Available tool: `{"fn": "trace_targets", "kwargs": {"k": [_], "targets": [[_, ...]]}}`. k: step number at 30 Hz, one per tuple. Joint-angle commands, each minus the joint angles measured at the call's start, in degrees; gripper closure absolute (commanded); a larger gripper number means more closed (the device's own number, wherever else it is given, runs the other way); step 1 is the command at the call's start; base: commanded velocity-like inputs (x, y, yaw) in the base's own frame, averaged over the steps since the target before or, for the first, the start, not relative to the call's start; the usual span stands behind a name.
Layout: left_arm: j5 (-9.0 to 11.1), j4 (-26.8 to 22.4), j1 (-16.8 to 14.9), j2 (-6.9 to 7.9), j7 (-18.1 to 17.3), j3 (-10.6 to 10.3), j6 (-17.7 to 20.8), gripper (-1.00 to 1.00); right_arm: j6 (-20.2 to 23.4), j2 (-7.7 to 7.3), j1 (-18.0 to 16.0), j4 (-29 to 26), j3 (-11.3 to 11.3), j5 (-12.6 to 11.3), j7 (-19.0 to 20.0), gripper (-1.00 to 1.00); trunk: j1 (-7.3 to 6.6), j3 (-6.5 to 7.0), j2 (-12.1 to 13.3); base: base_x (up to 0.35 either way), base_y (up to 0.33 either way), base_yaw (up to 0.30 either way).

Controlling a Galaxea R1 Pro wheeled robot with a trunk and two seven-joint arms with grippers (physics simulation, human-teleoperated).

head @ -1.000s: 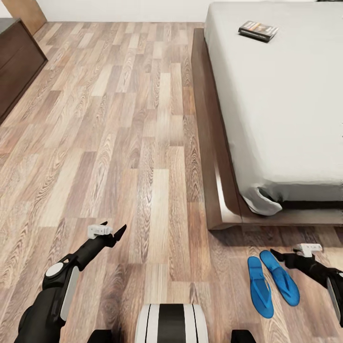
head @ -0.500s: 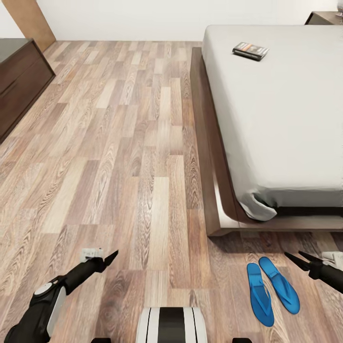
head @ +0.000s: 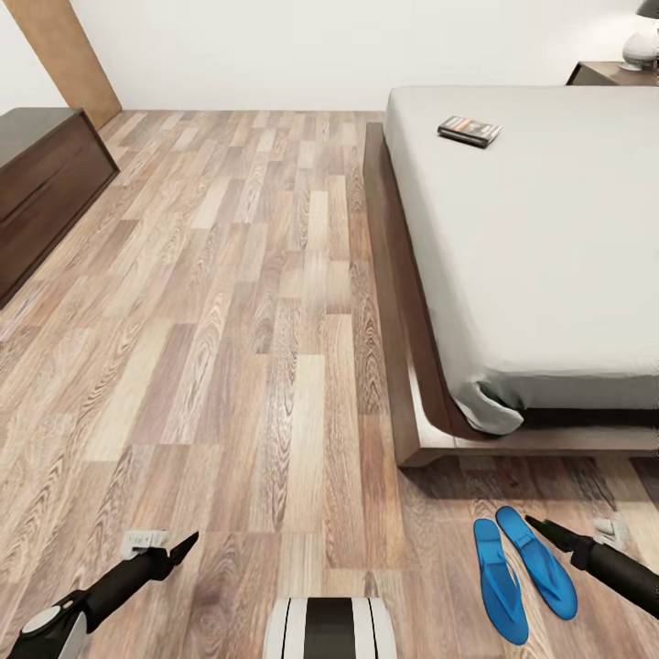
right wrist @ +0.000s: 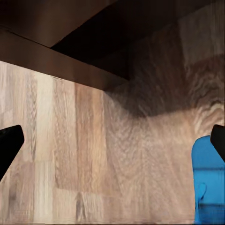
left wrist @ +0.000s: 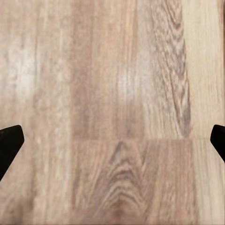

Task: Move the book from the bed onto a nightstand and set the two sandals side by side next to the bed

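So the right gripper (head: 540,528) is hanging low over the floor at the near right, and its two dark fingers look spread apart in the right wrist view, with mostly bare planks between them. Right next to its tips, just to the left, are the two blue sandals (head: 522,572), lying side by side on the wood floor (head: 229,320) just off the near corner of the bed (head: 531,256). They're almost touching at the far ends and fan out a bit toward the robot, and their long axes run roughly near to far, leaning slightly right on the near end. The wrist camera catches the edge of one blue sandal by a fingertip, with the dark bed frame overhead. The left gripper (head: 188,545) is way over on the near left, also spread open over plain floor, so I'd say the right arm is clearly the one for the sandals. The book (head: 469,130) is a different story: it's lying flat on the mattress at the far left part of the bed, well away from both grippers, and the nightstand (head: 609,73) with its lamp (head: 641,41) sits at the far right beyond the bed. My guess is reaching the book means driving up along the bed's left side first.
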Motion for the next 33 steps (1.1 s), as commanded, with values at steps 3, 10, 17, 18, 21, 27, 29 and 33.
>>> {"fn": "trace_targets", "kwargs": {"k": [3, 10, 17, 18, 21, 27, 29, 33], "targets": [[0.05, 0.49, -0.02, 0.02, -0.26, 0.1, -0.42, -1.0, 0.53, 0.06, 0.36, 1.58, -0.31, 0.51, 0.42, -1.0, -0.09, 0.64, 0.03, 0.0, 0.0, 0.0], [0.1, 2.8, -0.02, -0.04, 0.13, 0.08, -0.63, -1.0, 0.49, 0.09, 3.12, 3.58, -0.15, 0.57, 0.36, -1.0, -0.11, 0.86, 0.04, 0.0, 0.0, 0.0], [0.06, 3.7, -0.02, -0.06, 0.21, 0.05, -0.67, -1.0, 0.35, 0.15, 3.24, 3.78, -0.07, 0.67, 0.34, -1.0, -0.11, 0.86, 0.04, 0.0, 0.0, 0.0], [0.09, 3.72, -0.02, -0.06, 0.2, 0.05, -0.67, -1.0, 0.34, 0.16, 3.24, 3.79, -0.07, 0.68, 0.34, -1.0, -0.11, 0.86, 0.04, 0.0, 0.0, 0.0], [0.07, 3.76, -0.02, -0.06, 0.26, 0.06, -0.67, -1.0, 0.33, 0.31, 3.25, 4.11, -0.05, 0.69, 0.28, -1.0, -0.16, 1.31, 0.07, 0.0, 0.0, 0.0], [0.07, 3.79, -0.02, -0.09, 0.2, 0.01, -0.67, -1.0, 0.25, 0.35, 3.25, 8.08, -0.06, 0.7, 0.18, -1.0, -0.32, 2.64, 0.15, 0.0, 0.0, 0.0], [0.06, 3.79, -0.02, -0.13, 0.21, 0.01, -0.67, -1.0, 0.25, 0.35, 3.25, 8.46, -0.07, 0.7, 0.17, -1.0, -0.37, 3.08, 0.18, 0.0, 0.0, 0.0], [0.01, 3.78, -0.02, -0.15, 0.24, 0.01, -0.67, -1.0, 0.24, 0.36, 3.25, 8.68, -0.07, 0.71, 0.14, -1.0, -0.47, 3.97, 0.23, 0.0, 0.0, 0.0]]}}
